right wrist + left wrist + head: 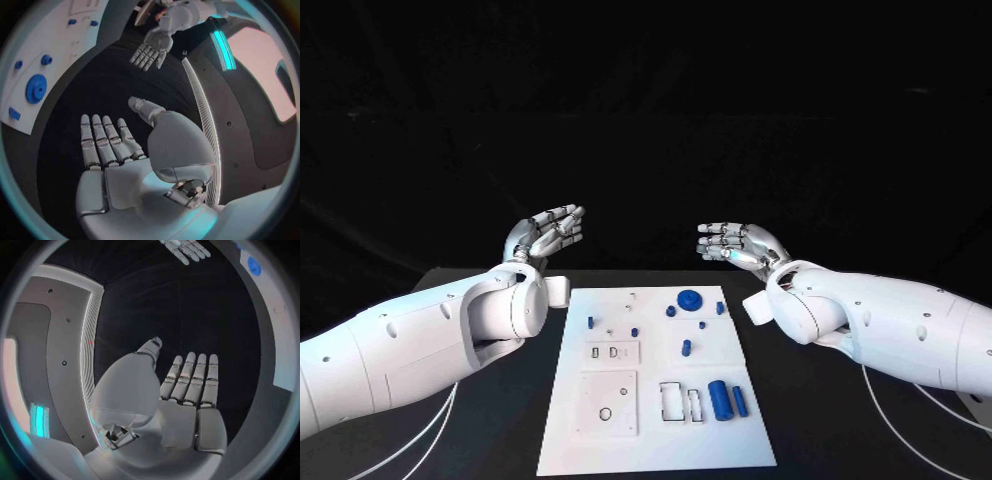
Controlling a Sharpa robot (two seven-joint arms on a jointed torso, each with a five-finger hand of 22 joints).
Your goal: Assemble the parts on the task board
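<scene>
Not started, by the look of it: left hand (545,233) and right hand (737,243) raised past the counter's far edge, fingers spread, holding nothing. Blue parts (720,399) lie loose on task board (747,450) mid-counter.

Silver many-fingered left hand (542,234) and right hand (740,243) raised, fingers straight and apart, holding nothing, palms facing.

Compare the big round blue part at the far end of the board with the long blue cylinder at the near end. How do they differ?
The round part is a flat disc seen face-up; the cylinder is long and lies on its side. The round part sits at the board's far end between the two raised hands; the cylinder lies near the near end, beside a thinner blue rod. Both are blue and neither is touched.
</scene>
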